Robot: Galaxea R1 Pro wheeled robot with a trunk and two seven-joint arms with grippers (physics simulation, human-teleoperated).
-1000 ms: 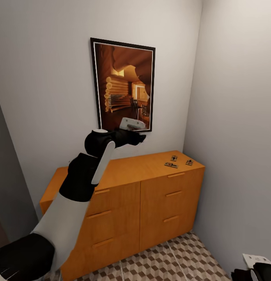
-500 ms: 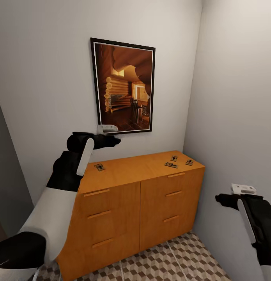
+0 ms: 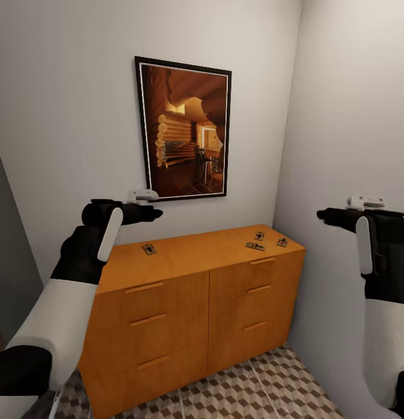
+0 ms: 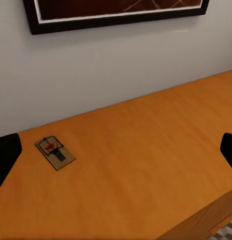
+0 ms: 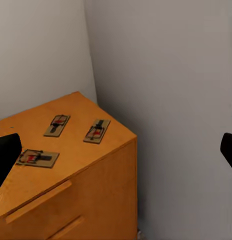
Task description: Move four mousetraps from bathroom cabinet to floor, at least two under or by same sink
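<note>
Orange-brown wooden cabinet [image 3: 190, 291] top carries four flat tan mousetraps with dark wire: three [image 5: 58, 125] clustered at its right corner, one [image 4: 55, 153] near the left back edge. Both the left gripper [image 4: 116, 152] and right gripper [image 5: 116, 155] have their jaws spread wide, holding nothing.

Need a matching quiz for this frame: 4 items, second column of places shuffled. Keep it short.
1. lone mousetrap
2. three mousetraps
3. picture
4. left gripper

A. on the wall above the cabinet
B. cabinet top, right end near the corner
C. cabinet top, left part
D. in the air above the cabinet's left end

Pairs: 1-C, 2-B, 3-A, 4-D
</note>
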